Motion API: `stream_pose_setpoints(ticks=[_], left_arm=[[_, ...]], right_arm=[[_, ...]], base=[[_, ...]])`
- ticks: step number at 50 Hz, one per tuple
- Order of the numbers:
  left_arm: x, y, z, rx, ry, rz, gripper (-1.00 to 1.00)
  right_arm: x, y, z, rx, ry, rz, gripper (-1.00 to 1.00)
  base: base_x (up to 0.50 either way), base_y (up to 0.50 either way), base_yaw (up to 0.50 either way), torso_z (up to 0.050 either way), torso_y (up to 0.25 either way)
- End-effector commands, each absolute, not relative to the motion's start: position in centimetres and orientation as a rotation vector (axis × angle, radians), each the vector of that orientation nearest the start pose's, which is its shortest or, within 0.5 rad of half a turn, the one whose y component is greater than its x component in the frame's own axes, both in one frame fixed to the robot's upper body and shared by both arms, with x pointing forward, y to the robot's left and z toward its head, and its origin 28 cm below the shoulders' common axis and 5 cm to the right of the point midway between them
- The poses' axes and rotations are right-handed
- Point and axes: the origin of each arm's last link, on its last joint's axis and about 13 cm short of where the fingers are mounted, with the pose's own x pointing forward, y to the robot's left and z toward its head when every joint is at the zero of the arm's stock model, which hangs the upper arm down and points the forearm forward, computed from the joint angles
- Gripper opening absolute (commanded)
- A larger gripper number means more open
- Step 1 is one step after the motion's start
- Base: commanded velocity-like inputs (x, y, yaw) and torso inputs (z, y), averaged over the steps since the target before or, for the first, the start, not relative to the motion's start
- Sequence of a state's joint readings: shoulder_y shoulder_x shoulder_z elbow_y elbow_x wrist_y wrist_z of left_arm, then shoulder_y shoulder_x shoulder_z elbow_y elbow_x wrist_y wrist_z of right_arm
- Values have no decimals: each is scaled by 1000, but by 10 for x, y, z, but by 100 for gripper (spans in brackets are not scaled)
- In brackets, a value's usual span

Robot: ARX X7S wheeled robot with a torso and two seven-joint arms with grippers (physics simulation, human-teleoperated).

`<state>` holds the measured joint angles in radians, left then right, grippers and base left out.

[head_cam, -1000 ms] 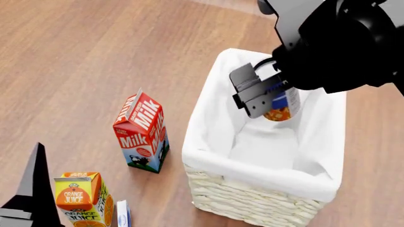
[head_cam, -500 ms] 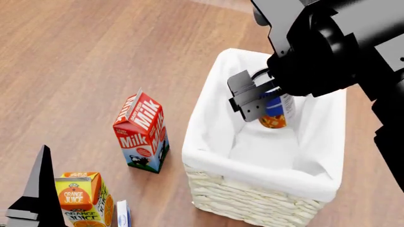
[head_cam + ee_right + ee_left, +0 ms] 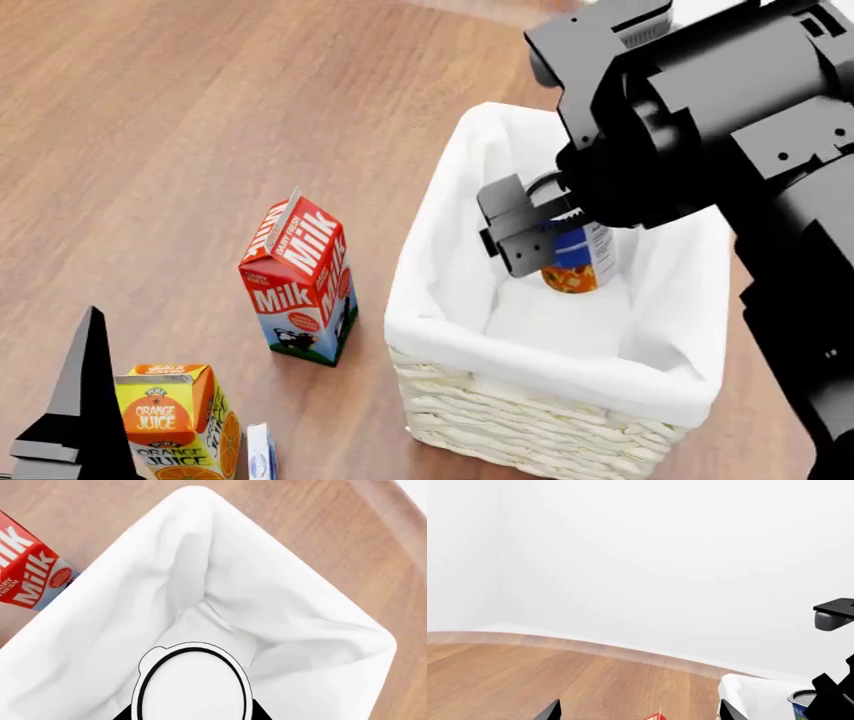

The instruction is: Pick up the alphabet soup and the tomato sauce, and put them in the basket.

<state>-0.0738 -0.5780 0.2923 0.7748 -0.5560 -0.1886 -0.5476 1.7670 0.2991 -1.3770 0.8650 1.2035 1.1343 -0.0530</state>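
- Right gripper (image 3: 558, 245) clamps the cylindrical alphabet soup (image 3: 578, 256) inside the cloth-lined wicker basket (image 3: 534, 425), clear of its walls.
- Left gripper (image 3: 80, 400): finger state unclear.

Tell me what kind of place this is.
Likely a simulated tabletop grocery-packing setup: a bare wooden surface with a milk carton, an orange juice carton and a cloth-lined wicker basket, plain white walls behind.

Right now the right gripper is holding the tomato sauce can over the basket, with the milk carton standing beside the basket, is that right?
Not quite. The can in the right gripper is the alphabet soup, blue label with orange picture, as the head view shows. The rest holds: it hangs over the basket, and the milk carton stands beside it.
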Motion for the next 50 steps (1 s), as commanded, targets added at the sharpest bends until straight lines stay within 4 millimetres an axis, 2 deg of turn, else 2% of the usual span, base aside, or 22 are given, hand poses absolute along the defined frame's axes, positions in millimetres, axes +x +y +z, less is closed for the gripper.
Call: stream_pose_setpoints(ticks=[1, 27, 50], left_arm=[[175, 213, 155, -112, -363, -107, 100], [176, 213, 154, -112, -358, -109, 100], [176, 213, 154, -111, -354, -109, 100]], right_arm=[[386, -130, 301, -387, 762, 228, -100], [392, -123, 283, -420, 791, 242, -100], [397, -128, 271, -402, 786, 209, -100]], base=[[0, 0, 0, 0, 0], [0, 0, 0, 0, 1], [0, 0, 0, 0, 0]])
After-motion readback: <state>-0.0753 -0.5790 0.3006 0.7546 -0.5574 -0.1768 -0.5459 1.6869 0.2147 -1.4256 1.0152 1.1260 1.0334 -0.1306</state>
